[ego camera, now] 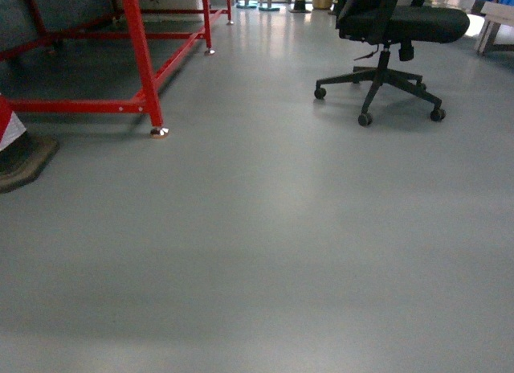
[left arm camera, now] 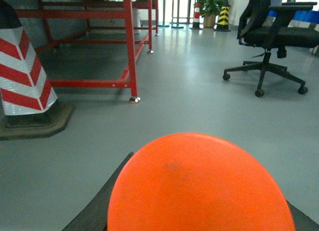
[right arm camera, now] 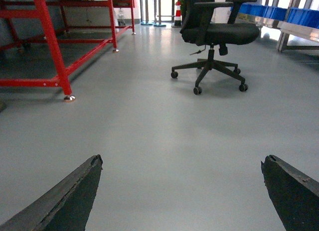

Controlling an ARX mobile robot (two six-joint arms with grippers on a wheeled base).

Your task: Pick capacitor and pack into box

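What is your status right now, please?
Right gripper open, empty. Left gripper blocked by an orange round thing; state unclear. Box and capacitor not in view. Ahead: bare floor, office chair, red frame.

Red frame (ego camera: 136,35), black chair (ego camera: 401,27), grey floor (ego camera: 265,252)

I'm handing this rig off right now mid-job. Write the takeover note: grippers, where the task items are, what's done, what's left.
Left gripper: a round orange object fills the lower part of its wrist view and hides the fingers; open or shut cannot be told.
Right gripper: open and empty, fingers spread wide over bare grey floor.
Task items: no capacitor and no box in any view.
Surroundings: red metal frame ahead left, black office chair ahead right, red-and-white striped post by the left arm.
Done: nothing visible.
Left: find the capacitor and box, pick, pack.
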